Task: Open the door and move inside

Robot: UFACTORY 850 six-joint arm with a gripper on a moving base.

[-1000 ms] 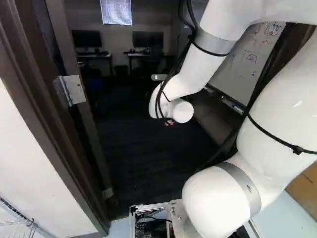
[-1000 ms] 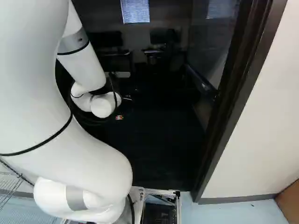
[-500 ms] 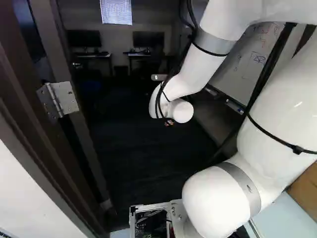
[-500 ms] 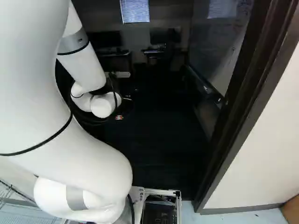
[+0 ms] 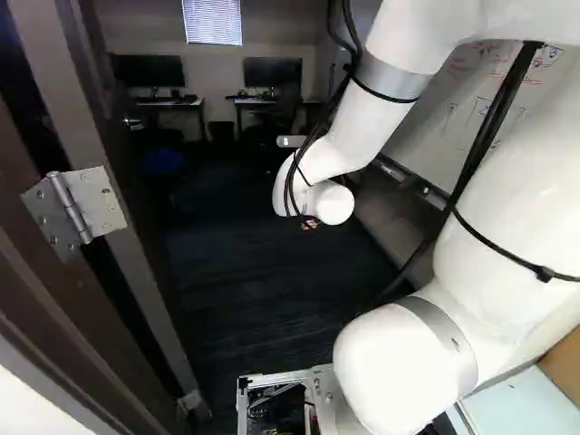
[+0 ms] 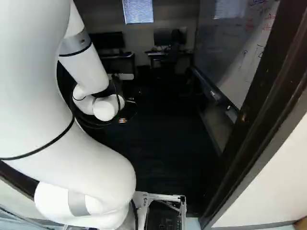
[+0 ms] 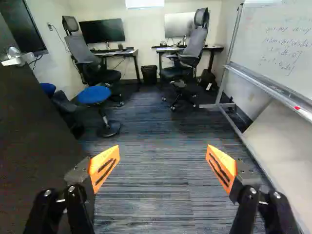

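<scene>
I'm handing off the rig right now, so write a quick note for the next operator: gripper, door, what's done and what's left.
Gripper: open, nothing between its fingers, held out ahead over the room's floor.
Door: open into the room; its hinge shows at the left of the left base view.
Base: at the doorway, door frame close by at the right of the right base view.
Done: door open, arm reaching into the room.
Left: drive the base fully inside. I'd watch the frame, the whiteboard and the blue stool.

Striped carpet (image 7: 156,185) bears chairs (image 7: 84,51), stool (image 7: 94,95) and bin (image 7: 149,74)
</scene>
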